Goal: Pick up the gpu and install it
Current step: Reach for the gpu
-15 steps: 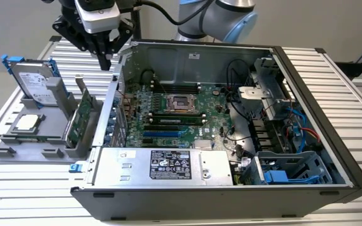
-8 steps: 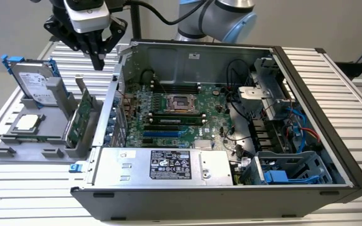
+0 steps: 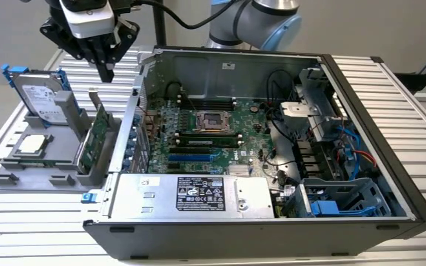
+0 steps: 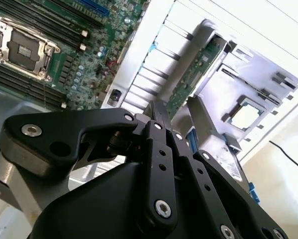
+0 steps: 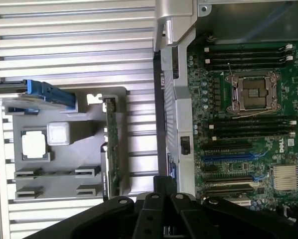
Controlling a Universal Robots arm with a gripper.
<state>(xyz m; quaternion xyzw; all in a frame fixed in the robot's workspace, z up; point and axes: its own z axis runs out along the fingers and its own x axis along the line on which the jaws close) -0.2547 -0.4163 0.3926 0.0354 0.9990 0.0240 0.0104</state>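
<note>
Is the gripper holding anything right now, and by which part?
Nothing is held. The gripper hangs shut above the gpu, apart from it; the gpu stands on edge in the grey holder.

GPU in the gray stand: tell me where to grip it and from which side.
Likely best: grip the gpu by its free upper edge, from straight above; it stands on edge in the gray holder, whose walls flank its lower part.

- Upper left of the exterior view: open air between the gripper (image 3: pixel 107 75) and the top edge of the gpu (image 3: pixel 95 136).
- The drive (image 3: pixel 39 100) stands near the gpu's left and the case wall (image 3: pixel 135 124) just beside its right, leaving a narrow lane.
- Centre: the slots (image 3: pixel 198 158) lie uncovered from above.
- Right of centre: cables (image 3: pixel 276 133) crowd the board.
</note>
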